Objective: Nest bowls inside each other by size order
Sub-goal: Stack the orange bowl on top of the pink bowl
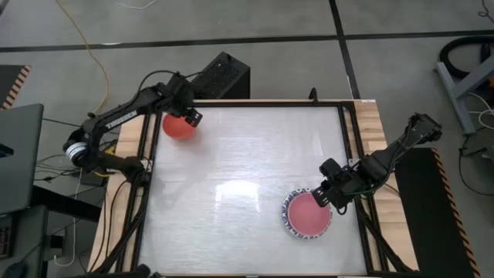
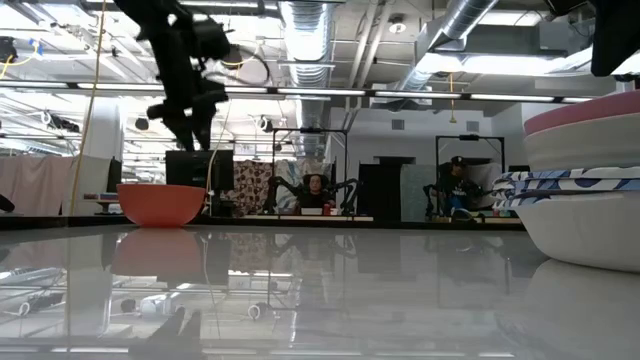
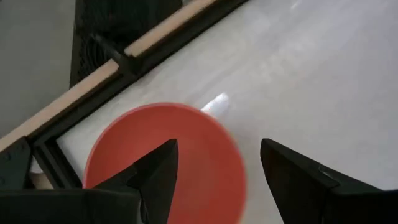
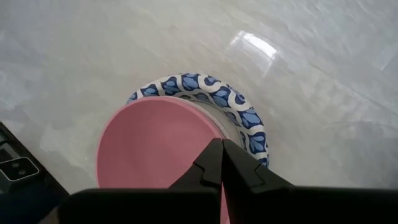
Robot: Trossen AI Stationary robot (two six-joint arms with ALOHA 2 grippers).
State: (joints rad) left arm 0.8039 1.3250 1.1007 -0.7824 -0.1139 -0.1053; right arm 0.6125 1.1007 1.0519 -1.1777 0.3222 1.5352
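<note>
A red bowl [image 1: 179,128] sits upright on its base at the table's far left; it also shows in the low view [image 2: 160,204]. My left gripper [image 3: 217,158] is open just above it. One finger stands over the bowl's inside [image 3: 199,149] and the other over the table outside the rim. A stack of nested bowls [image 1: 307,216] stands near the right edge. The pink bowl [image 4: 155,143] is on top, inside white bowls with blue patterned rims [image 4: 231,101]. My right gripper [image 4: 221,148] is shut and hovers over the pink bowl's far right side.
Dark frame rails [image 1: 349,147] run around the white tabletop. A black box [image 1: 224,76] stands just beyond the far edge by the left arm. Bare tabletop [image 1: 247,170] lies between the red bowl and the stack. People sit far behind the table [image 2: 315,190].
</note>
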